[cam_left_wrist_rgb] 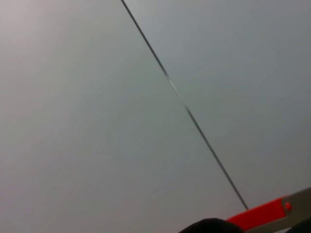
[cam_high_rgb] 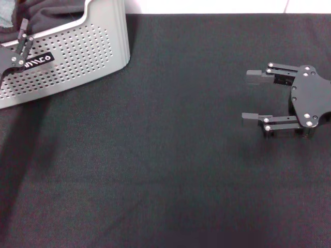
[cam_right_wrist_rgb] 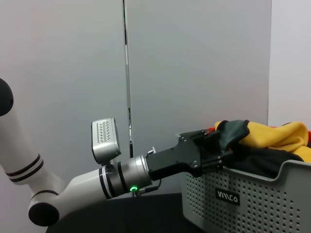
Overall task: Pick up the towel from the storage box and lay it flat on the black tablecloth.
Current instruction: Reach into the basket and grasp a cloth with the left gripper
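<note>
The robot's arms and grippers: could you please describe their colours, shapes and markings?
The right gripper is matte black, a flat angular plate with silver screws and linkage bars ending in two blocky grey-tipped jaws. The left gripper is the same black, on a boxy black housing. The left arm is glossy white and tubular, with black rings at its joints, a silver wrist collar and a small green light.

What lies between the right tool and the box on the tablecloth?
Nothing: in the head view only bare black tablecloth stretches between the open right tool and the box.
</note>
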### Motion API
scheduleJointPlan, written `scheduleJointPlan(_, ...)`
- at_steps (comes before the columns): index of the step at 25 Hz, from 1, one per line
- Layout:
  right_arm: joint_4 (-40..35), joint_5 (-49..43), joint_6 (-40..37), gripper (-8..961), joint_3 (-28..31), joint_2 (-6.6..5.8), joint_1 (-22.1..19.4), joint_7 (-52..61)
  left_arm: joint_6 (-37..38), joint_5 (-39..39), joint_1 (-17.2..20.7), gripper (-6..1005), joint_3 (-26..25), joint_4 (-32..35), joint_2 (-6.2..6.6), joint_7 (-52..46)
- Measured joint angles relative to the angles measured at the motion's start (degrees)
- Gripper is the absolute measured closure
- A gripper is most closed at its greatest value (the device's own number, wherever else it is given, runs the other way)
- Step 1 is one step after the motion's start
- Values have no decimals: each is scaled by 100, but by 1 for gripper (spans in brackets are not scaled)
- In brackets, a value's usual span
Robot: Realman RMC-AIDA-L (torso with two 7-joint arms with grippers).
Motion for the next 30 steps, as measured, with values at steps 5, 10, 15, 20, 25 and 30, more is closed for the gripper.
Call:
scheduleJointPlan(5,5,18,-7,84,-9,7,-9,0,11,-100,-28,248,1,-83,1,26)
scheduleJointPlan(10,6,18,-8,84,-8,8,-10,0,27,-108,-43,252,28,-131,2,29)
scheduleJointPlan(15,6,18,-15,83,-7,8,-10,0,29,-82,-43,294,47,-156,2,30)
scheduleJointPlan(20,6,21,-15,83,-6,8,-10,0,71,-107,-50,477,33,-273,2,30)
scheduleJointPlan(25,5,19,-15,83,-6,7,-10,-1,57,-112,-52,625,10,-287,1,30)
scheduleJointPlan(30,5,10,-30,83,-12,7,-10,-11,42,-112,-59,660,23,-287,1,30)
